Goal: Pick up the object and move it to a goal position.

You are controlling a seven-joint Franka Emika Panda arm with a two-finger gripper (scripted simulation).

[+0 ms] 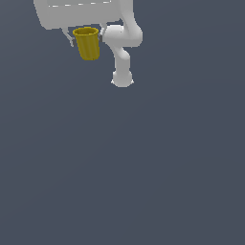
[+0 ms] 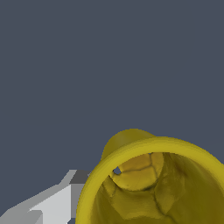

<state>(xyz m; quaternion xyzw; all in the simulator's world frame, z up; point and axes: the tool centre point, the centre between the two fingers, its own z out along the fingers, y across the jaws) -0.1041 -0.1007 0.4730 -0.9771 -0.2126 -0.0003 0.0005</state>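
Observation:
The object (image 1: pixel 87 44) is a small mustard-yellow ribbed cup, upright and lifted off the floor near the top of the exterior view. It hangs under the white hand, with my gripper (image 1: pixel 86 36) shut on it just below the rim. One thin finger shows on each side of the cup. In the wrist view the object (image 2: pixel 131 142) fills the near corner. I look straight into its open mouth, and one grey-white finger (image 2: pixel 57 203) presses against its outer wall. The other finger is hidden behind the cup.
The arm's white elbow (image 1: pixel 125 37) and its base (image 1: pixel 122 79) stand just to the exterior view's right of the cup. Everything else in both views is flat dark grey-blue floor (image 1: pixel 122 167).

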